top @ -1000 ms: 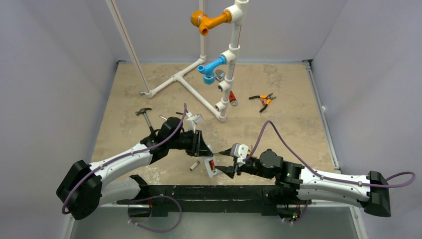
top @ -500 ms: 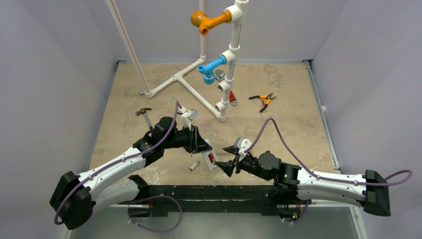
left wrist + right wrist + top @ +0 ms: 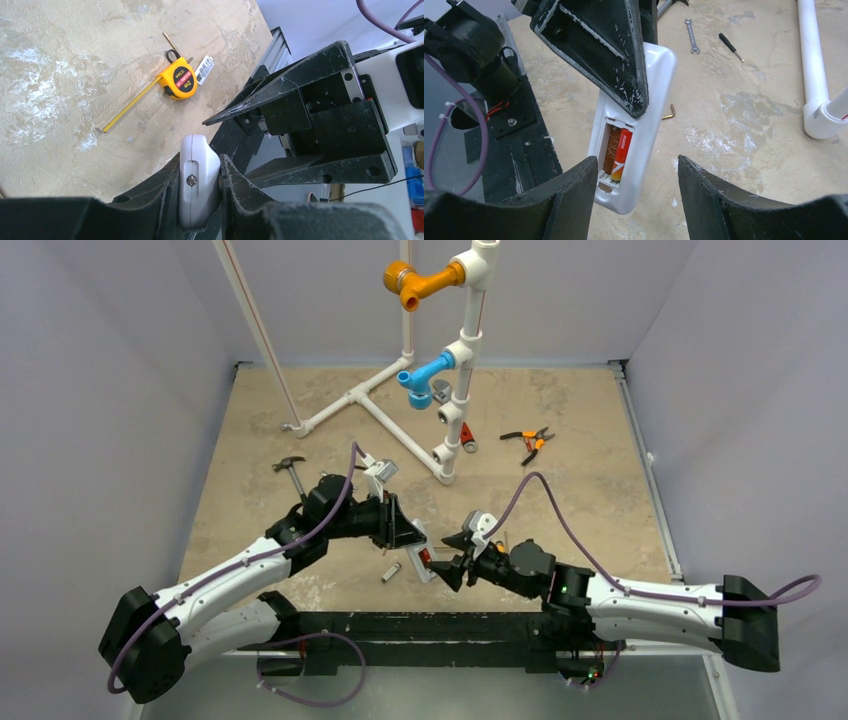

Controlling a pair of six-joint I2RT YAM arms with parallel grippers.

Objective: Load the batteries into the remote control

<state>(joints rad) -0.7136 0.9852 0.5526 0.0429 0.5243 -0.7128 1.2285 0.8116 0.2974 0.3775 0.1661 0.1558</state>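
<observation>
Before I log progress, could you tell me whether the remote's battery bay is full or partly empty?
Partly filled: one red battery lies in the open bay of the remote; the slot beside it looks empty.

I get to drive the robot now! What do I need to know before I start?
Left end effector: shut on the remote control, held up with its open battery bay facing the right arm.
Right end effector: open and empty, right at the bay.
Done: one red battery sits in the bay.
Left: the slot beside it looks unfilled, but it is hard to tell. Check it and fit another cell if needed. No cover is on the bay.
</observation>
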